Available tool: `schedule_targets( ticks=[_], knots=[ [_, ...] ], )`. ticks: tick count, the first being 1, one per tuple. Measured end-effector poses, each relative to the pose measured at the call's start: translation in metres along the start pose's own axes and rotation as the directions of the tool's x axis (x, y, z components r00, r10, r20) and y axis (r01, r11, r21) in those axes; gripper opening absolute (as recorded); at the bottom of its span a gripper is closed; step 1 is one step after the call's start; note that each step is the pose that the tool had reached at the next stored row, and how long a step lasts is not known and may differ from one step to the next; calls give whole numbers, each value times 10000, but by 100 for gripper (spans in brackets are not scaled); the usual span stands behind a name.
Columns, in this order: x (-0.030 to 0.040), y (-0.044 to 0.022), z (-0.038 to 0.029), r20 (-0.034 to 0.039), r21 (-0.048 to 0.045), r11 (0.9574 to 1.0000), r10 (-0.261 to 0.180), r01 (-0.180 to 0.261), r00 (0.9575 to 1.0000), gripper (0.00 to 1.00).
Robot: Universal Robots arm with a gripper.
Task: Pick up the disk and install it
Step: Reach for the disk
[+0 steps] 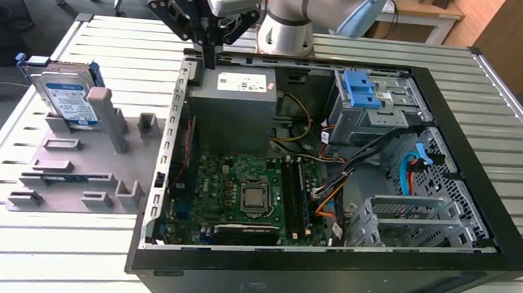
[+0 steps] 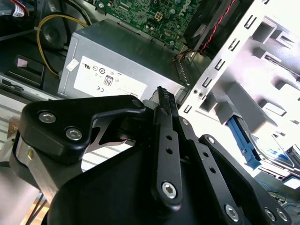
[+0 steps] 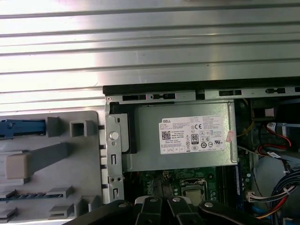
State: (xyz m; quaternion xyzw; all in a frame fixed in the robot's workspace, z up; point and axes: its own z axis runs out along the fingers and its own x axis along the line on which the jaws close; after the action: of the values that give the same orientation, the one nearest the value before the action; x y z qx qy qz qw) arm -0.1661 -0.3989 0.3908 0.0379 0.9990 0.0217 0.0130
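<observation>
Slatted table [image 1: 361, 46] — gripper [image 1: 210, 64] pinched empty over power supply [image 1: 237, 100], well off disk [image 1: 66, 102] — low traverse could clip case wall [image 1: 178, 113].

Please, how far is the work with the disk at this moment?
Nothing looks done yet: the disk stands upright in the grey holder beside the computer case. In hand: nothing; the end effector is shut and empty above the power supply. Left: pickup and installation.

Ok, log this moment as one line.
gripper shut, empty, near power supply | disk upright in grey fixture, untouched | not installed
</observation>
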Motion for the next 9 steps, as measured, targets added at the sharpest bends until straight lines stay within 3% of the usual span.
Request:
schedule_targets(
  ticks=[9],
  knots=[
    [20,-2,0,0,0,10000,0,0,10000,11]
  ],
)
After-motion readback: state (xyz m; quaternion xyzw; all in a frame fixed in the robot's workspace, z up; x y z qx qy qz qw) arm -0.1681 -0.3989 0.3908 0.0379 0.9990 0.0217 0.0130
